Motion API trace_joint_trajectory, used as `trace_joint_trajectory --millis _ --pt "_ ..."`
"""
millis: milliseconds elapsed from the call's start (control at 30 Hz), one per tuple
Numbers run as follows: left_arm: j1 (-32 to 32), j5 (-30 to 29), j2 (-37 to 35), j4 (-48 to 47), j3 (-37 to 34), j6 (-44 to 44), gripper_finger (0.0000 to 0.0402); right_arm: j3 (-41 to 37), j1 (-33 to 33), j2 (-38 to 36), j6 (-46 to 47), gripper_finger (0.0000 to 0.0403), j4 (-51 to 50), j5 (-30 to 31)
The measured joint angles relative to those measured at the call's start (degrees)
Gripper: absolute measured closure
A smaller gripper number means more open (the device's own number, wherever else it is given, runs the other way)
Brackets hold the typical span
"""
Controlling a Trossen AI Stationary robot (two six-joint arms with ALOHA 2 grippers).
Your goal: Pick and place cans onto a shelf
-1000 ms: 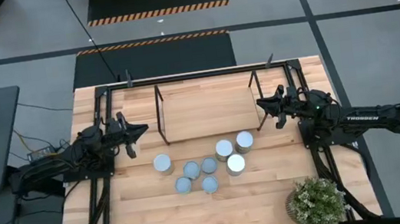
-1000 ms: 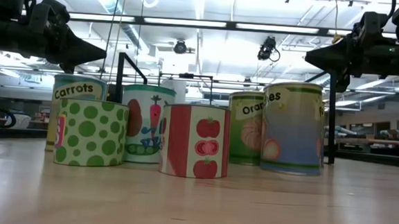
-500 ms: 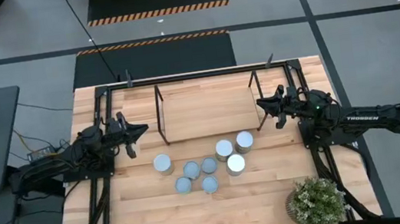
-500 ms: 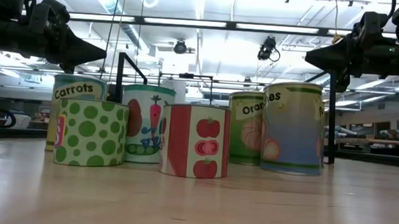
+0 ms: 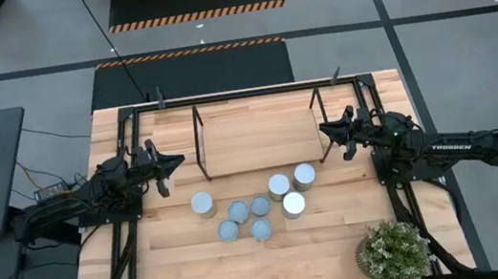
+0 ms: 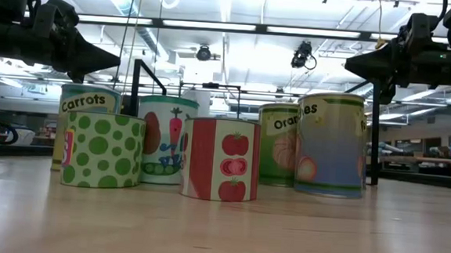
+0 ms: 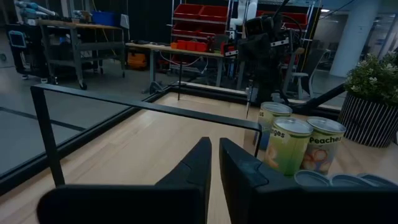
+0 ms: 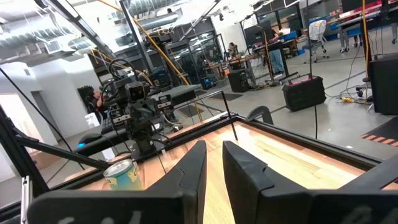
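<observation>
Wide wooden surface (image 5: 188, 263) seen from above, framed by black rails. Shelf (image 5: 258, 133) standing at the far middle, one of it, four dark posts, nothing on its light wood. Two dark arms, one per side. Left claw (image 5: 178, 161) hovering just off the shelf's left post, clenched on nothing. Right claw (image 5: 327, 129) hovering by the shelf's right post, likewise clenched and holding nothing. One potted plant (image 5: 395, 251) at the near right corner. Eight cans (image 5: 260, 205) counted, clustered on the surface in front of the shelf, all upright: one alone at the left (image 5: 201, 203), three close together at the right, four smaller tops in the middle. From table height, labels legible: Carrots (image 6: 86, 102), green dots (image 6: 103, 150), tomatoes (image 6: 220, 159).
</observation>
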Motion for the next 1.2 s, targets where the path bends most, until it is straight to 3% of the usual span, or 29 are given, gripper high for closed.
trace_joint_trajectory --millis 133,300,667,933,1200 --pt "0.01 0.02 0.01 0.6 -0.02 -1.42 0.0363 -0.02 -0.01 -0.01 0.0 0.0343 0.0 0.02" --pt "0.02 0.02 0.02 2.47 -0.01 -9.98 0.0363 0.0 -0.02 0.0 0.0 0.0343 0.0 0.02" --pt "0.01 0.02 0.01 13.57 -0.01 -15.52 0.0363 -0.02 -0.02 0.01 0.0 0.0343 0.0 0.01" --pt "0.01 0.61 0.0 19.48 -0.02 -25.82 0.0363 -0.01 -0.01 0.01 0.0 0.0343 0.0 0.01" --pt "-0.84 20.67 0.02 19.17 -0.02 -26.91 0.0363 -0.01 -0.02 -0.02 0.0 0.0343 0.0 -0.01"
